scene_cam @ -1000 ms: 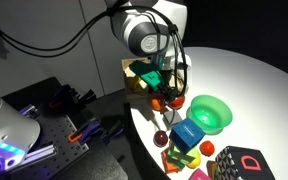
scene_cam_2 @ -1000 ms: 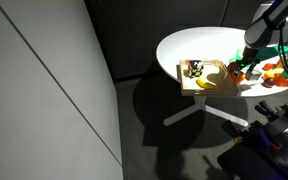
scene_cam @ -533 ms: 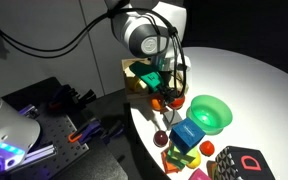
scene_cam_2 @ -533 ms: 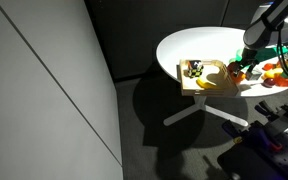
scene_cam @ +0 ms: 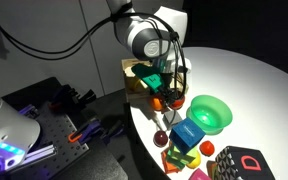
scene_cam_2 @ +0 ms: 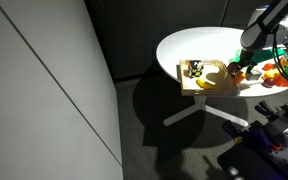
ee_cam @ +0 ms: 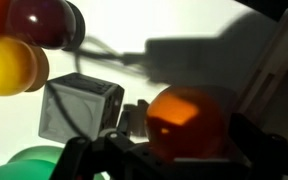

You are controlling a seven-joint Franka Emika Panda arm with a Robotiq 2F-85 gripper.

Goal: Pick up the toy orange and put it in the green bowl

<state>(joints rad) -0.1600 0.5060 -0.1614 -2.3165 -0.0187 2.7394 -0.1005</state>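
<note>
The toy orange (ee_cam: pixel 184 122) is between my gripper's two dark fingers (ee_cam: pixel 182 135) in the wrist view. In an exterior view my gripper (scene_cam: pixel 161 90) is low over the white table, with the toy orange (scene_cam: pixel 156 101) at its fingertips. The green bowl (scene_cam: pixel 210 112) stands just beside it on the table, and its rim shows at the bottom left of the wrist view (ee_cam: pixel 29 160). My gripper is open at the toy orange.
A red ball (scene_cam: pixel 174 98) lies between my gripper and the bowl. A blue block (scene_cam: pixel 187 133), a dark red ball (scene_cam: pixel 160 136) and other coloured toys lie near the table's edge. A wooden tray (scene_cam_2: pixel 206 77) with fruit stands behind my gripper.
The arm has shifted very slightly. My gripper stays low at the toy orange, and the other things have not moved.
</note>
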